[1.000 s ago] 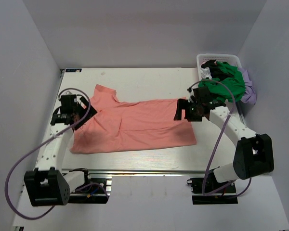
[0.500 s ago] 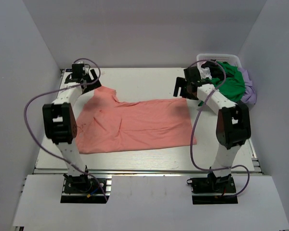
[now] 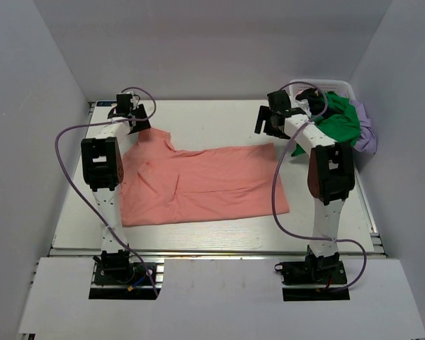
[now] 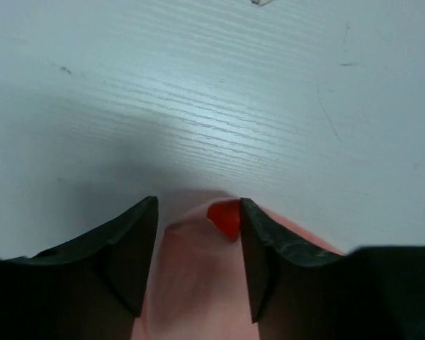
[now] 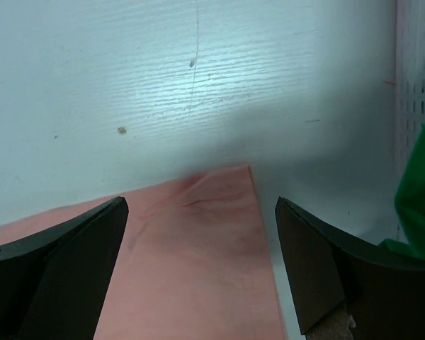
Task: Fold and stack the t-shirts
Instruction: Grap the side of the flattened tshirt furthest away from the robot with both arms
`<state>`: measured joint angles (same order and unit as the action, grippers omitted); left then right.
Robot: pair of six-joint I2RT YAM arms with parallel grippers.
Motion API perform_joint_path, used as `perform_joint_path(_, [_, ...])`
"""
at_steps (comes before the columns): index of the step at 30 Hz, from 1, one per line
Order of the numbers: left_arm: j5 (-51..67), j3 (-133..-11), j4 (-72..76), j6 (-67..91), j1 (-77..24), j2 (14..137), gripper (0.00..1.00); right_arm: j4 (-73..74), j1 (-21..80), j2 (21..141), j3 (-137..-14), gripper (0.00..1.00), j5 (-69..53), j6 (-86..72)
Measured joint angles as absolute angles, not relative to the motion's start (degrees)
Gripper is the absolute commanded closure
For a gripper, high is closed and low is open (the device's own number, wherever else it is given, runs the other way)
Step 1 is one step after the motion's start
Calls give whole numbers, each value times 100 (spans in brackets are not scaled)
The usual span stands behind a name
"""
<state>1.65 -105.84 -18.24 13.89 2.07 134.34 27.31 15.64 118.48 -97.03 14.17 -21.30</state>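
Top external, left pincer point(image 3: 136, 122), right pincer point(image 3: 267, 126) advanced

My white, black-jointed left arm point(image 3: 101, 166) is stretched nearly straight from its base at the near edge of the white wood-grain table point(image 3: 212, 120) toward the far-left corner. The wrist tips down there, and my black two-finger left gripper point(image 4: 198, 244) points at the surface, its jaws parted by a modest gap. My matching right arm point(image 3: 329, 173) reaches just as far out, toward the far edge short of the far-right corner. Its black right gripper point(image 5: 198, 234) also points down at the surface, jaws spread wide, clearly wider than the left pair. The two arms stand well apart, side by side.
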Motion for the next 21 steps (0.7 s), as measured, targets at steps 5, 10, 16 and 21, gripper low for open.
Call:
perform_joint_path(5, [283,-10589,-1671,1428,207,13434,83,2773,1479,12335,-10147,10,1391,-2233])
perform_joint_path(10, [484,-10597,-1588,1435,207,13463,100,2823,1424,12833,-10519,10,1330,-2399])
perform_joint_path(16, [670,-10534,-1347,1437,207,13461,100,2899,1400,13141,-10672,10,1337,-2574])
perform_joint_path(21, [821,-10256,-1090,1437,207,13415,100,2928,1396,13155,-10604,27,1424,-2705])
